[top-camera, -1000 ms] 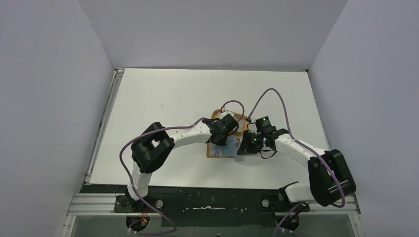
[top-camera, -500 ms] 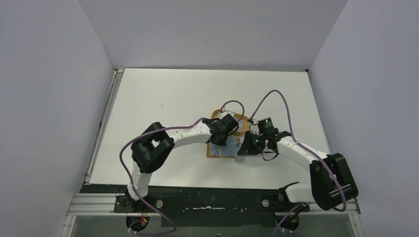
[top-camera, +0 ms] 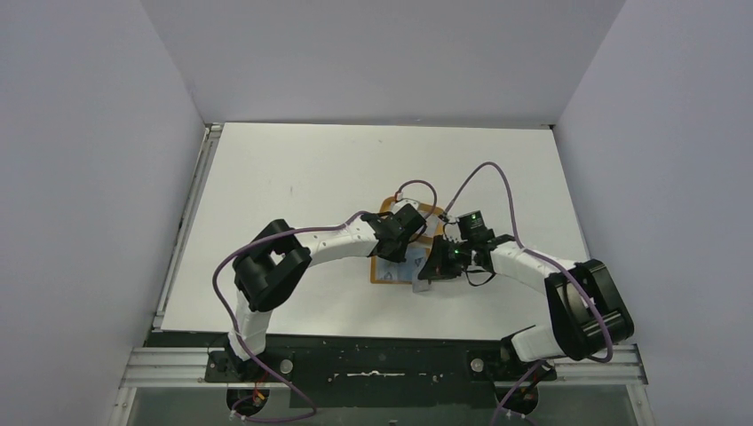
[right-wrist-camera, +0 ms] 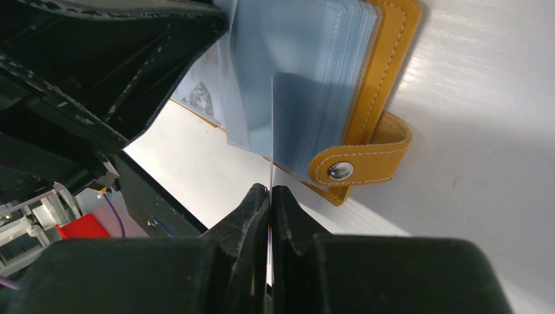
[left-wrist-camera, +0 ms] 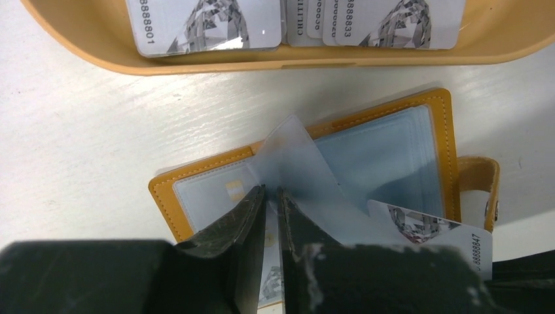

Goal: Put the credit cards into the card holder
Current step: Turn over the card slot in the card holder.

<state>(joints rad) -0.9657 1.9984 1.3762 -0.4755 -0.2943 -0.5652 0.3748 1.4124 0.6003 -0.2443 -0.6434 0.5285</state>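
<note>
Clear sleeve (left-wrist-camera: 294, 157) is getting pinched up by the left gripper (left-wrist-camera: 271, 193), while the right gripper (right-wrist-camera: 269, 190) is clamping a credit card (left-wrist-camera: 445, 239) edge-on, pointing straight into the card holder (right-wrist-camera: 387, 65).

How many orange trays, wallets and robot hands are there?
Tray: 1
Holder: 1
End effectors: 2 (left end effector, right end effector)
Total: 4

Left hand (left-wrist-camera: 271, 191) pinching card holder (left-wrist-camera: 165, 191) sleeve (left-wrist-camera: 294, 157), credit cards (left-wrist-camera: 203, 26) in tray (left-wrist-camera: 85, 47)
</note>
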